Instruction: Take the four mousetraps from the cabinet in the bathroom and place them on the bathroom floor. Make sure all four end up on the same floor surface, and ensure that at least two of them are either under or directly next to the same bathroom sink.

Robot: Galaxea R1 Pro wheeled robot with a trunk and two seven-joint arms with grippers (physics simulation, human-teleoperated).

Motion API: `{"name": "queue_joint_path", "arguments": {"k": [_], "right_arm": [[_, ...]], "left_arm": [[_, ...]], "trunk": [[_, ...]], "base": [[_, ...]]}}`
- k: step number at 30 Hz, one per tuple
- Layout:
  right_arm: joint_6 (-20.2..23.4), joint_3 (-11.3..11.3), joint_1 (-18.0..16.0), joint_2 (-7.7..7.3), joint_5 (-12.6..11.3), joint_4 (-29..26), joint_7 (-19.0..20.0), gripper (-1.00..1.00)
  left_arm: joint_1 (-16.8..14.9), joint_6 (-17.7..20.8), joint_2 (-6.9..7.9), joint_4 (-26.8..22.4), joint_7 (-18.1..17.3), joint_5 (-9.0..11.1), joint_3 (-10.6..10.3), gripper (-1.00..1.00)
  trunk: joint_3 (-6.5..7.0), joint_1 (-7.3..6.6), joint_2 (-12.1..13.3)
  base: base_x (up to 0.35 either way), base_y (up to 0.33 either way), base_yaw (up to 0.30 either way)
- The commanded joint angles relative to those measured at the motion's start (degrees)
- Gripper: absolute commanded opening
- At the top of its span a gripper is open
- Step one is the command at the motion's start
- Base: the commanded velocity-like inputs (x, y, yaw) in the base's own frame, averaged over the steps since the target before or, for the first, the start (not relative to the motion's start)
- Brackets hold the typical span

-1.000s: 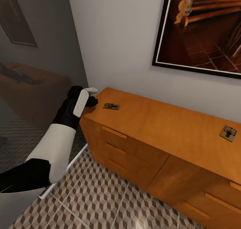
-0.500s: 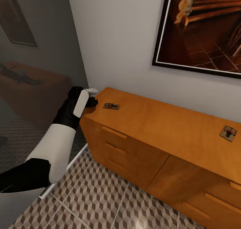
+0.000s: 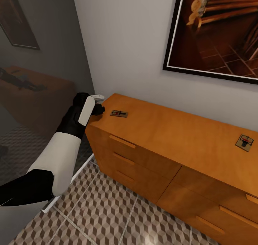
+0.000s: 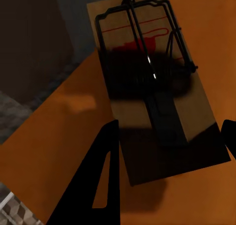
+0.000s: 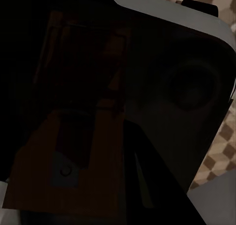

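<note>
Left gripper [image 3: 97, 107] sat at the left end of the cabinet [image 3: 172, 137] top, near its back-left corner, holding a mousetrap beside the near one on the top. Left wrist view: trap [image 4: 152, 82] held between the two dark fingers [image 4: 101, 180], above the orange top and reaching past its edge. Looked like a grasp already made, closed on the trap's sides.

Second mousetrap [image 3: 244, 142] lay flat toward the right end of the cabinet top, well apart from the near one. Both on top, drawers all closed as far as seen.

Right gripper: right wrist view was v. dark. A tan board shape [image 5: 73, 136] sat close to the cam, poss. a trap in the grip, but couldn't tell if fingers were clenched or loose.

Bathroom floor [image 3: 107, 216] (cube-pattern tiles) ran in front of the cabinet; no trap seen on the visible part. Framed picture [image 3: 218, 30] hung on the wall above.

Progress, my read: early. Two traps on the cabinet not yet picked, one of the other two in the left gripper, the other prob. in the right. Left to do: grasp the two on the cabinet, carry, set all four on the floor, at least two by the sink.
</note>
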Motion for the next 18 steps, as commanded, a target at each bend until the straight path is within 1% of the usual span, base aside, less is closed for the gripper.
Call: {"name": "queue_joint_path", "arguments": {"k": [1,18], "right_arm": [[-0.17,0.12,-0.03,-0.01,0.13,0.03,0.18,-1.00],[-0.16,0.12,-0.04,-0.02,0.08,0.00,-0.17,-1.00]], "left_arm": [[-0.03,0.12,0.03,-0.04,0.51,0.54,-0.09,-1.00],[0.64,0.12,0.06,1.02,0.49,0.54,-0.09,-1.00]], "trunk": [[-0.04,0.00,-0.02],[-0.04,0.00,-0.02]], "base": [[0.000,0.000,0.000],[0.000,0.000,0.000]]}}
